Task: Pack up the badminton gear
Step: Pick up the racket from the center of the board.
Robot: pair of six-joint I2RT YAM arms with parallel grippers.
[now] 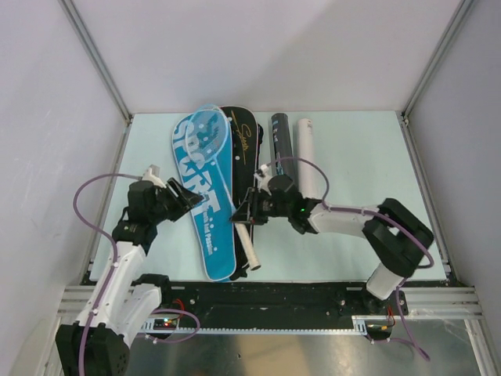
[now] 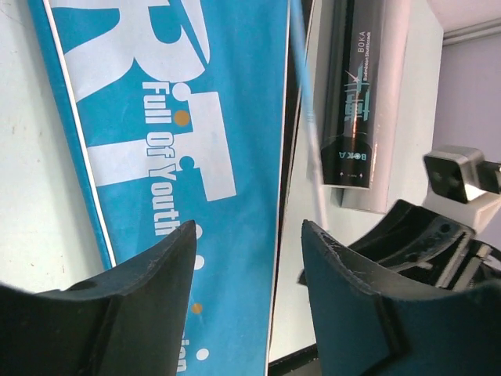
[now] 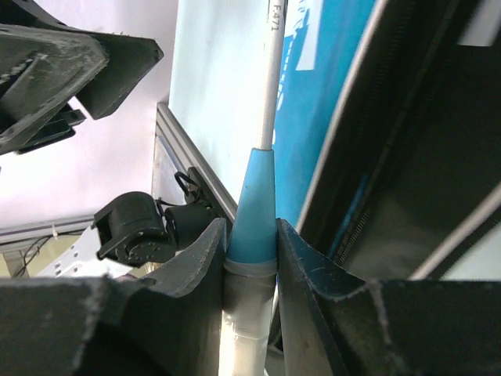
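Racket clamped at its handle in right gripper, left gripper apart over blue cover

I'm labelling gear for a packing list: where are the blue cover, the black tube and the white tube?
blue cover (image 1: pixel 205 168): top view, its printed middle.
black tube (image 1: pixel 282 137): top view, mid-body.
white tube (image 1: pixel 306 141): top view, mid-body.

The top view is bright and even. The light comes from above, and the pale table has only soft, faint shadows under the arms. In the left wrist view a faint shine runs down the black tube. The close dark fingers look a little fuzzy. In the right wrist view the bottom of the racket glows too white, and the wall behind is washed out.
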